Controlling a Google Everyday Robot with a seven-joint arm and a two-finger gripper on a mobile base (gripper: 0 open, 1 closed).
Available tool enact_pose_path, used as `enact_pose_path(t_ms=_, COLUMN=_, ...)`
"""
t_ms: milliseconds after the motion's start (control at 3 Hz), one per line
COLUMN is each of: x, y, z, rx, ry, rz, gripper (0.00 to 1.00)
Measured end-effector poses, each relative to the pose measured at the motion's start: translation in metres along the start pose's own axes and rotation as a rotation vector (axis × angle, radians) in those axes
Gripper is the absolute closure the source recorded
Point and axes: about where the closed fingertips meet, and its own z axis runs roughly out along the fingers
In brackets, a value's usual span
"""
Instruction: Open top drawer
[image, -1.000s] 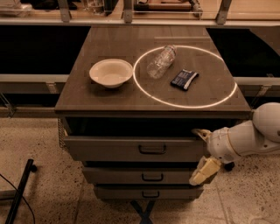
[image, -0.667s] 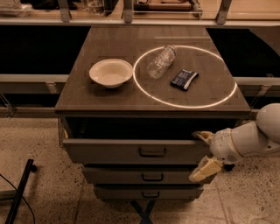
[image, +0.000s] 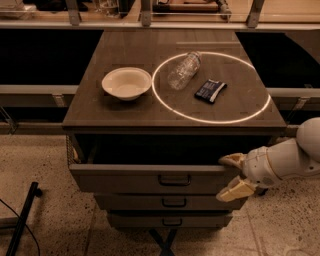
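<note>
The top drawer (image: 150, 180) is a wide grey-beige front with a dark bail handle (image: 174, 180) at its centre. It stands pulled out from under the cabinet top, with a dark gap behind its front. My gripper (image: 234, 175) is at the drawer's right end, well right of the handle. Its two tan fingers (image: 235, 191) are spread apart, one above and one below, holding the drawer front. The white arm comes in from the right edge.
On the cabinet top (image: 100, 107) lie a white bowl (image: 127, 83), a clear plastic bottle (image: 183, 70) on its side and a dark snack packet (image: 210, 90), the last two inside a lit ring. Two shallower drawers (image: 170, 202) sit below. A black pole (image: 22, 220) leans at the lower left.
The gripper and arm have barely moved, still at the drawer's right end. The drawer is pulled out a little further.
</note>
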Motion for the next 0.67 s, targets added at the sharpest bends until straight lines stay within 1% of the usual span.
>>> enact_pose_path(t_ms=333, x=0.001, y=0.002, z=-0.001, rx=-0.004, ry=0.000, rz=0.000, gripper=0.33)
enact_pose_path(t_ms=667, x=0.011, y=0.018, z=-0.014, rx=-0.042, ry=-0.001, rz=0.003, gripper=0.33)
